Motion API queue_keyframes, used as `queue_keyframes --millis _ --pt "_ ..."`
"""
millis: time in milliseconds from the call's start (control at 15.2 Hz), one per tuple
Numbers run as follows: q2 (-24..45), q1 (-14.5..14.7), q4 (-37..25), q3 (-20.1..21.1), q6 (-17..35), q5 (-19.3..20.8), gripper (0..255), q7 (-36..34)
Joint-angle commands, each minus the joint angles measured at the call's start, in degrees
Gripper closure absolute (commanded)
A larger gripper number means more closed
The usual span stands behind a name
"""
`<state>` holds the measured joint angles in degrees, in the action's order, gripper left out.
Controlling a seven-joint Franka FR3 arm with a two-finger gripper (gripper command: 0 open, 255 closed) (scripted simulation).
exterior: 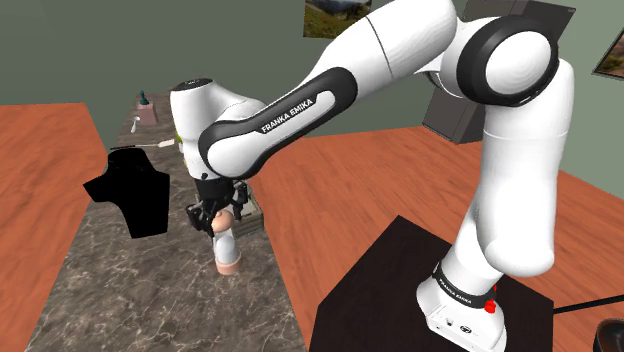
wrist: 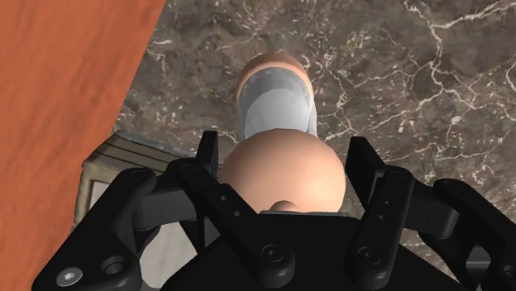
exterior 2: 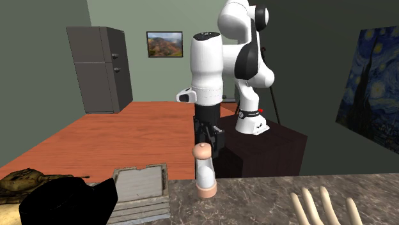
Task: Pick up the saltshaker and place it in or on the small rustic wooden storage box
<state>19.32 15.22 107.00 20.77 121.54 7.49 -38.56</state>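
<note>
The saltshaker (exterior: 228, 250) stands upright on the marble counter (exterior: 120, 290); it has a pale clear body with a pinkish cap and base. My black gripper (exterior: 216, 214) hangs straight over it, open. In the wrist view its fingers (wrist: 210, 161) flank the round cap of the saltshaker (wrist: 281, 169) with thin gaps on either side. The small slatted wooden box (exterior 2: 140, 186) sits on the counter right beside the saltshaker (exterior 2: 205, 171) and shows next to the gripper (exterior 2: 208, 142). A corner of the box (wrist: 124, 161) lies beside one finger.
A black bust-shaped object (exterior: 130, 195) stands on the counter to the left of the box. A toy tank (exterior 2: 24, 182) and several pale finger-like pieces (exterior 2: 323, 206) also rest there. The counter's edge drops to an orange-brown floor (exterior: 340, 190). A grey fridge (exterior 2: 99, 69) stands at the wall.
</note>
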Motion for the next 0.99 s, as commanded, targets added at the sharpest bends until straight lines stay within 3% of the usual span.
queue_keyframes --millis 0,924 --pt "-0.85 -0.11 -0.66 0.17 -1.46 -0.4 255 0.24" --pt "-4.91 -0.52 -6.35 0.82 -10.92 -2.31 255 1.44"
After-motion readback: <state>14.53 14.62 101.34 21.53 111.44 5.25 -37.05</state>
